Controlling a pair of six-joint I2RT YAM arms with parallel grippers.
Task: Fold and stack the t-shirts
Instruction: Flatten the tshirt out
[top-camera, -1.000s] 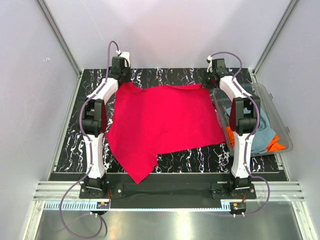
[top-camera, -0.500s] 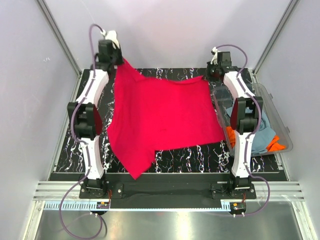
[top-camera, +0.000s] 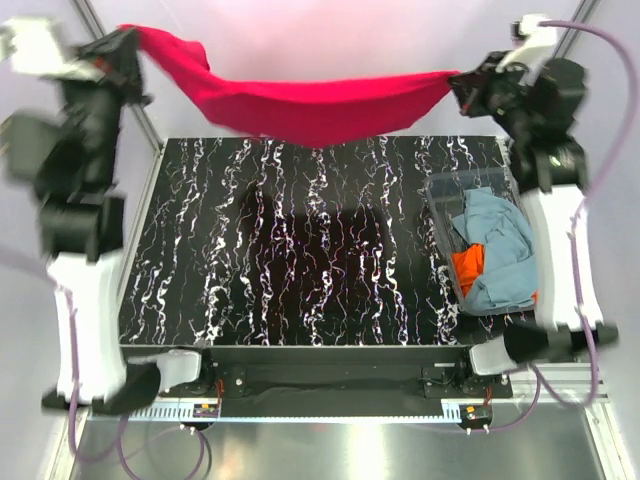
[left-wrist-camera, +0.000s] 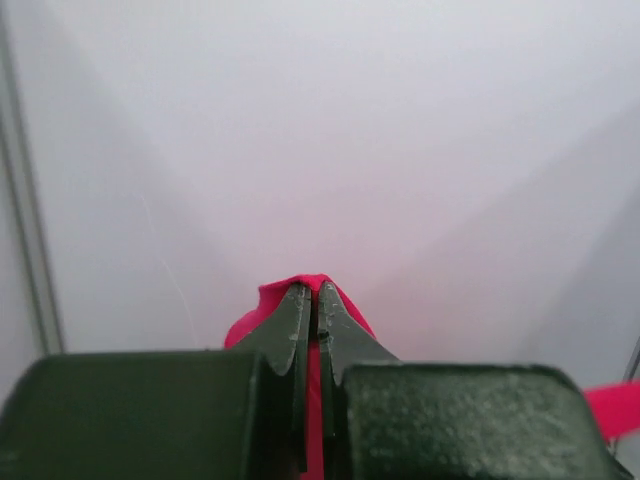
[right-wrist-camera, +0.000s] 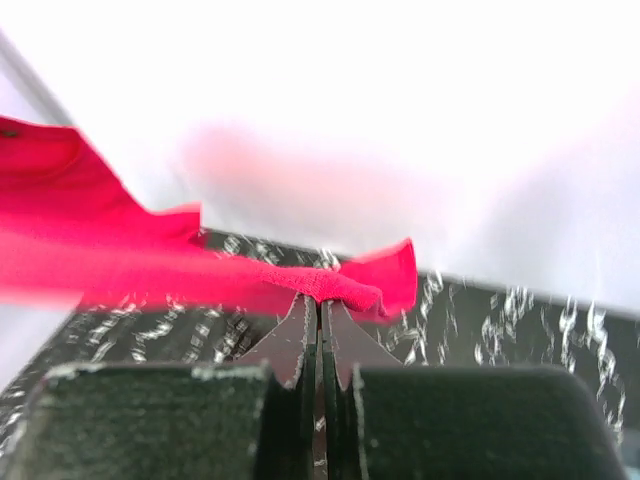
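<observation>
Over table (top-camera: 300, 260), red t-shirt (top-camera: 310, 105) between left gripper (left-wrist-camera: 312, 292), right gripper (right-wrist-camera: 321, 302) (pinched).

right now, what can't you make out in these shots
Top view: left hand smeared by motion blur.
Top view: red t-shirt, sleeves and collar lost in its sagging folds.
Top view: orange t-shirt mostly buried under grey-blue t-shirt in the tub; right arm covers tub's right edge.

no readable text, no labels, no numbers anywhere
</observation>
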